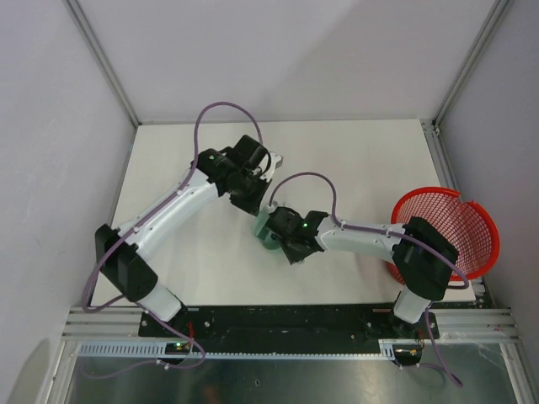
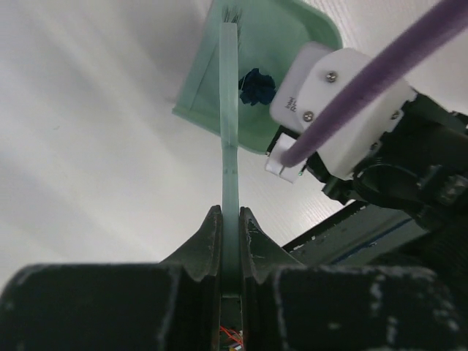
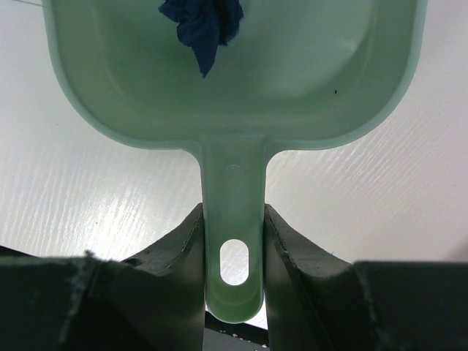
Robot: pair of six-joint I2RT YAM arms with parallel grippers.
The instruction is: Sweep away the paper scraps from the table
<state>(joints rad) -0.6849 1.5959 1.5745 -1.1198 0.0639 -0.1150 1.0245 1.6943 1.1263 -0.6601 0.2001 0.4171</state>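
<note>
My right gripper [image 3: 232, 219] is shut on the handle of the pale green dustpan [image 3: 292, 66], which rests on the white table [image 1: 362, 168] at mid-table [image 1: 268, 231]. Dark blue paper scraps [image 3: 203, 22] lie bunched inside the pan; they also show in the left wrist view [image 2: 256, 86]. My left gripper [image 2: 230, 219] is shut on the thin handle of the pale green brush [image 2: 229, 110], whose far end reaches into the pan [image 2: 281, 44]. In the top view the left gripper [image 1: 253, 202] sits just above and left of the pan, and the right gripper [image 1: 290, 240] is beside it.
A red mesh basket [image 1: 459, 215] stands at the table's right edge, beside the right arm's base. Metal frame rails run along the table's edges and grey walls enclose it.
</note>
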